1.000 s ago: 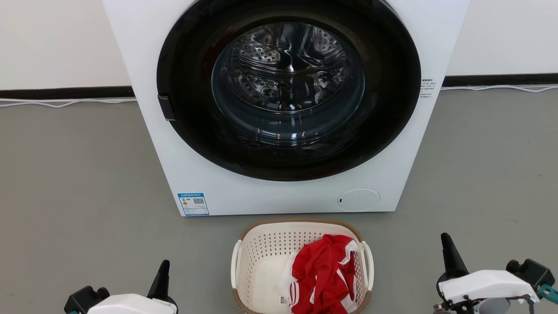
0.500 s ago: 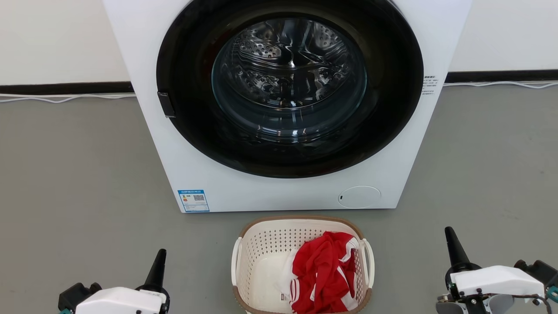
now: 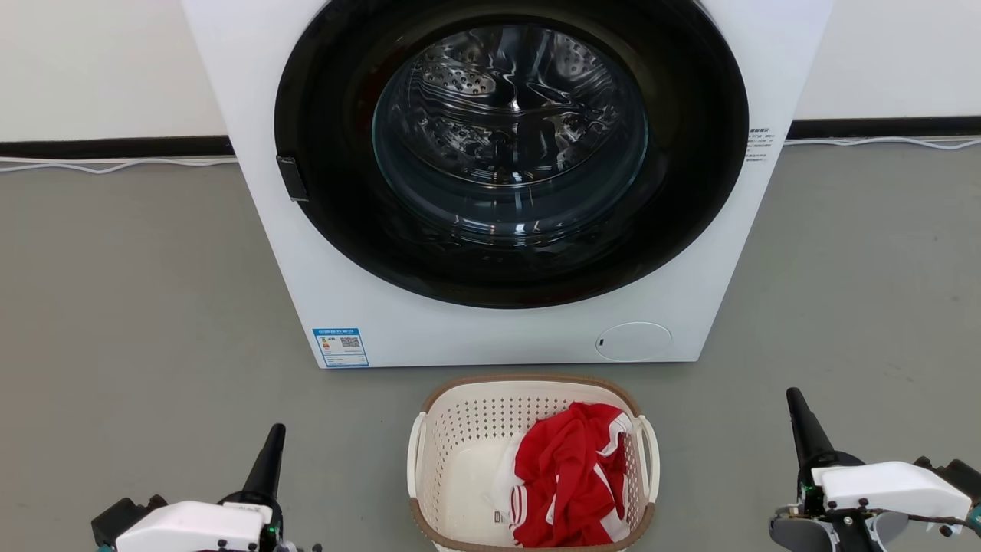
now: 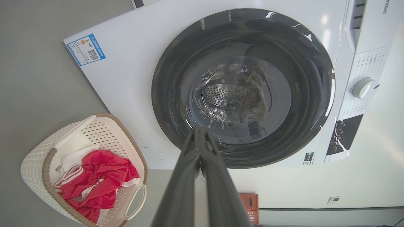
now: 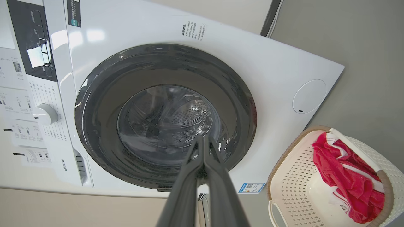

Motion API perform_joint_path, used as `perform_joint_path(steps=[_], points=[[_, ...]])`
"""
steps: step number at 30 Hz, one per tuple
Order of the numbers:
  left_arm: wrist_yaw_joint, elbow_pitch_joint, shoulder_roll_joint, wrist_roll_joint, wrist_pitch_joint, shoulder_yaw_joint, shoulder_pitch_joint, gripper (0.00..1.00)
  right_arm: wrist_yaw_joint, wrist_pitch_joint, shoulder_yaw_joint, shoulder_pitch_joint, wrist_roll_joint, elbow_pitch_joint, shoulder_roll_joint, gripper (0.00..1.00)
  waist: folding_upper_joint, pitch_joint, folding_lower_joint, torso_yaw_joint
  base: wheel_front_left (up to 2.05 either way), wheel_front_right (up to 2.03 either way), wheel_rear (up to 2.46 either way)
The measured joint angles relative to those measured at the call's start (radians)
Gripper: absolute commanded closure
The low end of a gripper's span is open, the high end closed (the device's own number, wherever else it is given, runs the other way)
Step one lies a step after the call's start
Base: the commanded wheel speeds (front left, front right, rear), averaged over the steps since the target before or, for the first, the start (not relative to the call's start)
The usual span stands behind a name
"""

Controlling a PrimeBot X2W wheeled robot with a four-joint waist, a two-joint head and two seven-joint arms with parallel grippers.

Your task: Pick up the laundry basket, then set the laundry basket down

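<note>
Head view: the small cream-white perforated plastic laundry basket with a brown woven-look rim (image 3: 529, 381) sits on the grey floor (image 3: 153, 345) just before the white front-loading washing machine (image 3: 383, 322). It lies between the left gripper (image 3: 272, 448) and the right gripper (image 3: 799, 418), both well apart from it. A crumpled red-and-white garment (image 3: 567, 475) is heaped toward its right side, so a lift may tip that way.

Left wrist view: the dark fingers (image 4: 186, 176) are pressed together, empty.

Right wrist view: the same holds here. Unspread, the fingers (image 5: 221, 189) would probably shove the basket; the handle gaps are hard to judge.

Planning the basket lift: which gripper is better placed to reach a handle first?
Left, narrowly. The left gripper and right gripper, both shut, sit about equally far from the laundry basket, but the red garment bunches against the right-hand rim; the left side is bare.
</note>
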Motion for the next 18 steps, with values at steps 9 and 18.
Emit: perform_joint_path(steps=[9,18], points=[[-0.014,-0.014,-0.005,-0.068,0.019,0.019,-0.011,1.0,0.0,0.025,-0.012,0.001,0.101,-0.024,0.0,1.0,0.0,0.006,0.0,0.001,0.0,0.0,0.0],[-0.036,-0.031,-0.014,-0.159,0.05,0.044,-0.017,1.0,0.0,0.051,-0.021,0.006,0.222,-0.056,0.0,1.0,0.0,0.014,0.0,0.003,0.0,0.0,0.0]])
